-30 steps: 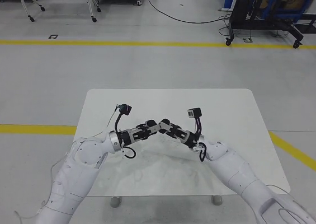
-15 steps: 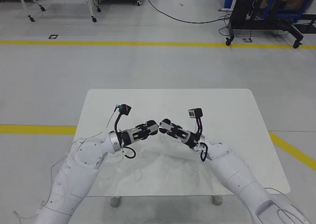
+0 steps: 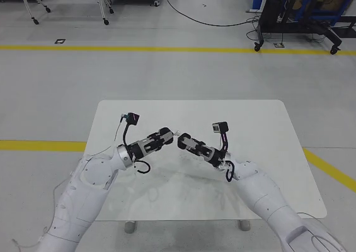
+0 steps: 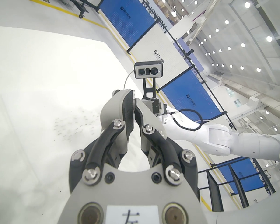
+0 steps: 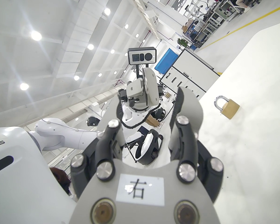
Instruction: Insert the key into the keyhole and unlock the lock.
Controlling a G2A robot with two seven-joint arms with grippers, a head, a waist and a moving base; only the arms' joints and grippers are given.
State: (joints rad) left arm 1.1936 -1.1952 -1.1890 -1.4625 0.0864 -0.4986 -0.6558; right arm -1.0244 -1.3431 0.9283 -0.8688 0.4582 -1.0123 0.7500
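My L hand (image 4: 133, 101) pinched narrow, R hand (image 5: 149, 95) spread wide, tips facing over mid surface (image 5: 259, 75); padlock (image 5: 226, 107) lies nr a surface edge (can't tell which)

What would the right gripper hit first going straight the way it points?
Likely the left gripper, which is directly ahead of the right gripper and facing it; the gap between them is hard to judge. The padlock lies on the table, off that line.
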